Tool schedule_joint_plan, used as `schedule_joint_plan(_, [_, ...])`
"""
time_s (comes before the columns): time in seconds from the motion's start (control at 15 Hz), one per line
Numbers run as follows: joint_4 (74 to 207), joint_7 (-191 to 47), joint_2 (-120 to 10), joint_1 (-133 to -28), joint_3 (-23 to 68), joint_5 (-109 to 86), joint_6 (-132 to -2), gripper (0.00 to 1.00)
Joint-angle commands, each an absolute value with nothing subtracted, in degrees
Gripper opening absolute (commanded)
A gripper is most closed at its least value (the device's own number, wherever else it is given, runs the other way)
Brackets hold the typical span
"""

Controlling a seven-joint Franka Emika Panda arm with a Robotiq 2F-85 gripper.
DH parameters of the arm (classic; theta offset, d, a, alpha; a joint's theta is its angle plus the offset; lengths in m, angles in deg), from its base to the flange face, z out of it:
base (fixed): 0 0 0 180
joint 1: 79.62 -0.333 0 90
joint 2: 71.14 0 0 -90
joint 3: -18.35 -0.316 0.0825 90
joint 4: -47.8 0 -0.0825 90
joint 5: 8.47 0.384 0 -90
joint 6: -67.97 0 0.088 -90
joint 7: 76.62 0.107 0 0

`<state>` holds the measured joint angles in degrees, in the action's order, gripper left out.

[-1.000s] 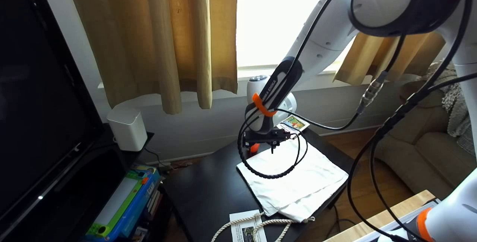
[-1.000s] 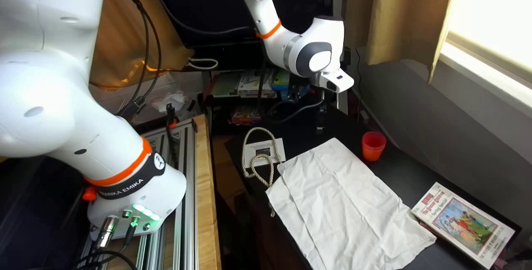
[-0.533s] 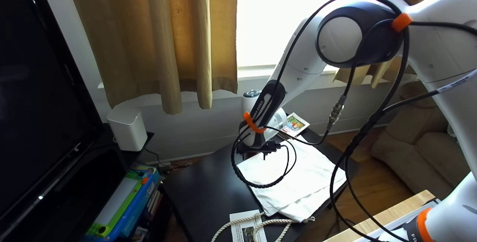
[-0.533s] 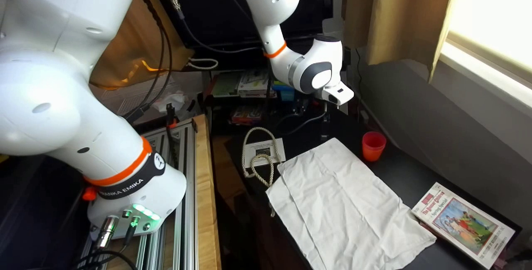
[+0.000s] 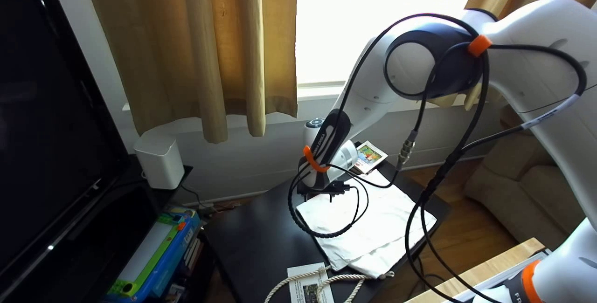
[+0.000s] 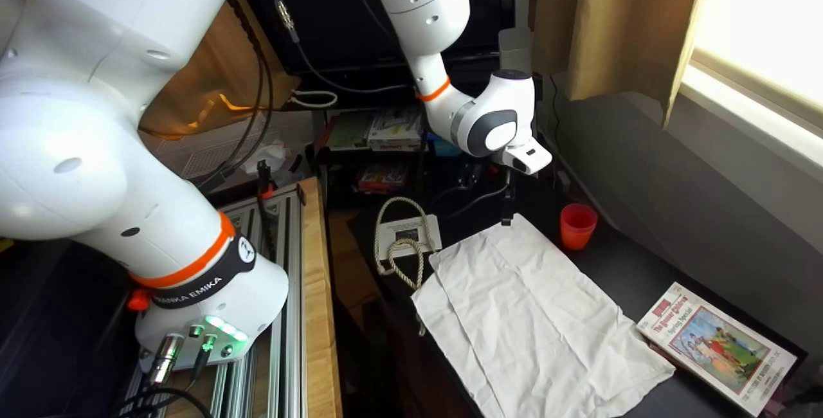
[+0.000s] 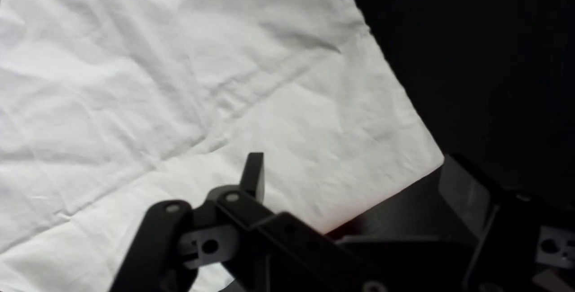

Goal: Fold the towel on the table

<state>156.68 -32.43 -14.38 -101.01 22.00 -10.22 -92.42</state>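
The white towel [image 6: 540, 321] lies flat and wrinkly on the black table [image 6: 630, 270], a long line across it. Low in the wrist view, the gripper [image 7: 355, 175] has its fingers [image 7: 254, 175] spread wide near one towel corner. In an exterior view, the towel sits low, right of middle; the book [image 6: 720, 347] at lower right says "Spring Special" and the arm [image 6: 83, 148], "FRANKA EMIKA".

White rectangular cloth towel [image 6: 533, 321] shared by both exterior views, aimed down from above; shot close-up in wrist view.
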Motion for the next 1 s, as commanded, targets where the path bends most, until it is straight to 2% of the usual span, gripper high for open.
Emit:
schedule_joint_plan(0.0, [151.41,-33.28,-7.80,-102.70,22.95,-7.96,-97.23,1.00])
schedule_joint_plan(0.93, [131.68,-36.16,7.71,-103.35,21.99,-3.98,-97.30,1.00])
